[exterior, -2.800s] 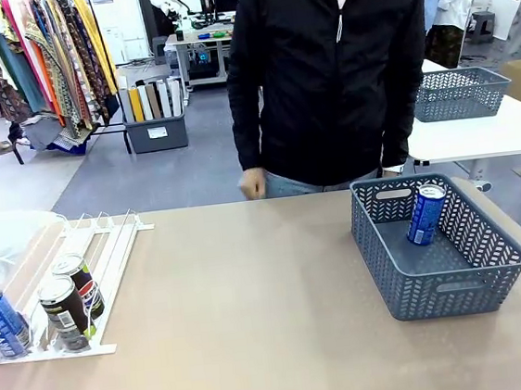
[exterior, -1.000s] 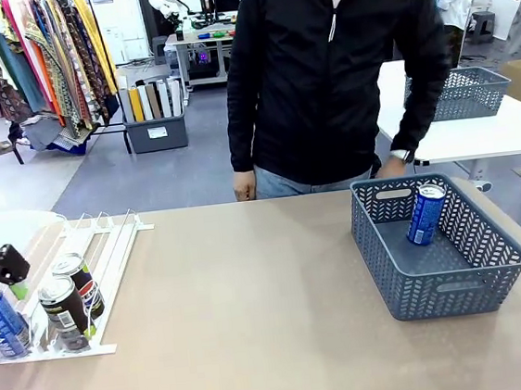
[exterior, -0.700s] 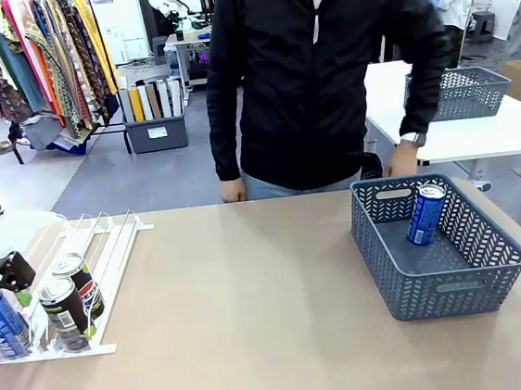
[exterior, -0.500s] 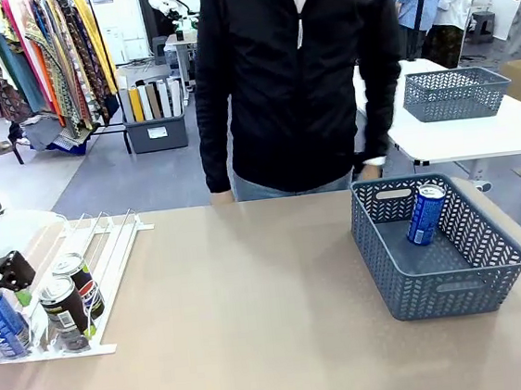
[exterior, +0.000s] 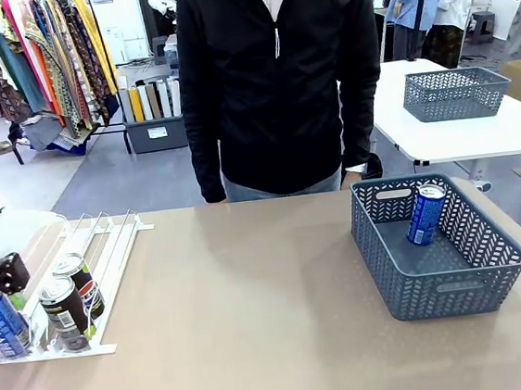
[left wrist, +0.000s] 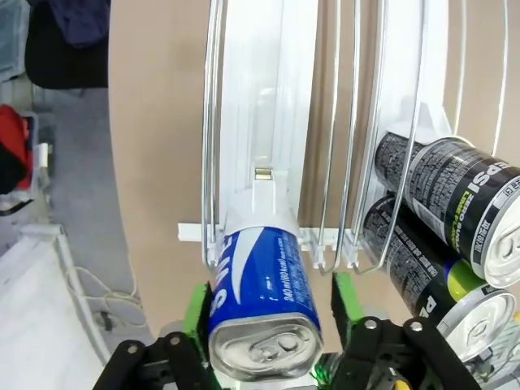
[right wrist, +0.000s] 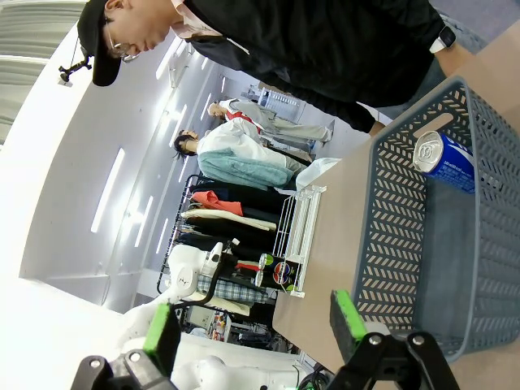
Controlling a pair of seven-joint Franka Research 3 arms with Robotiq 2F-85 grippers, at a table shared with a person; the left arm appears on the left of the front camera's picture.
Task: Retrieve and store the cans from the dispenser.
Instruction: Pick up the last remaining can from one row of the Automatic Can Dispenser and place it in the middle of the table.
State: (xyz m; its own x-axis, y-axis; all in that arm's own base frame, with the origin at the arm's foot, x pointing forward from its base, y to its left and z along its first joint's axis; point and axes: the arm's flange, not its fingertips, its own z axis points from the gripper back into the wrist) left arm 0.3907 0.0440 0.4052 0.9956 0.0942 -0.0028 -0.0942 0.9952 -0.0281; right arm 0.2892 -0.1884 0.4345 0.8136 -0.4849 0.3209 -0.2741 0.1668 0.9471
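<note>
A clothes rack and other tables are filling the room behind the brown table I am working at. The dispenser is sitting at my left end of this table, its lanes sloping down toward me.

A person in a dark jacket is standing at the far edge, beyond the dispenser and off to its right, arms hanging down.

The grey basket is resting well apart from the dispenser, across the table on my right side. One blue can is leaning tilted inside it.

My left claw is reaching down at the dispenser's front left corner. Its green pads are standing on either side of the dispenser's blue can. One pad is lying against the can and the other is sitting just beside it, so I cannot tell whether I am pinching it. That can is sitting upright at the front stopper of the dispenser's leftmost filled lane.

My right claw is hanging far from the dispenser, off to the right of the basket, fingers spread wide with nothing between them.

Two dark cans are waiting in a dispenser lane to the right of the blue one. One is standing right behind the other, and the front one is at the stopper.
</note>
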